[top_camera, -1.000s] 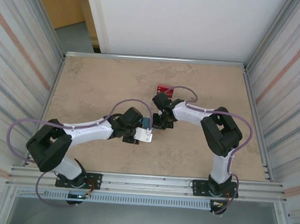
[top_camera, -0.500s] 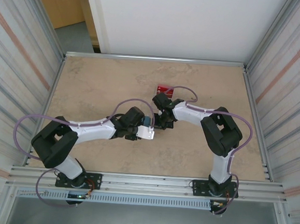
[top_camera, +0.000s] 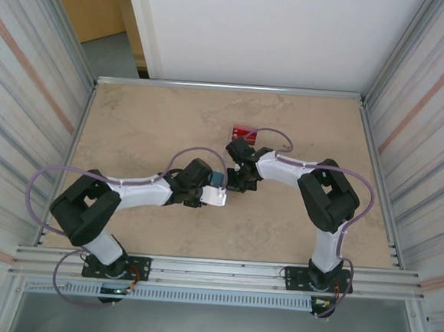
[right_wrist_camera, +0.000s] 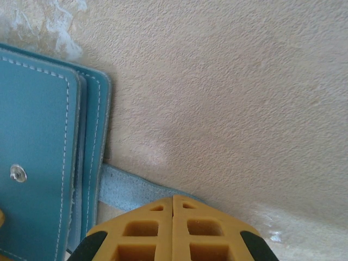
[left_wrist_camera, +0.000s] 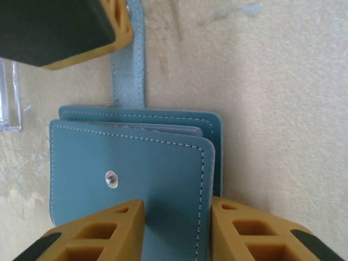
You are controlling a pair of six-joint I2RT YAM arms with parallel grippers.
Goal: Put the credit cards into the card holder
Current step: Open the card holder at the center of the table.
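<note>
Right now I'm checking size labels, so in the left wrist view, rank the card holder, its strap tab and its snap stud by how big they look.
1. card holder
2. strap tab, its top end covered
3. snap stud, by far the smallest

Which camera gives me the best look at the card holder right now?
Left wrist: the card holder shows nearly whole, cover, snap stud and strap. Right wrist catches one edge and the strap. Top external gives a small teal patch between the arms.
</note>
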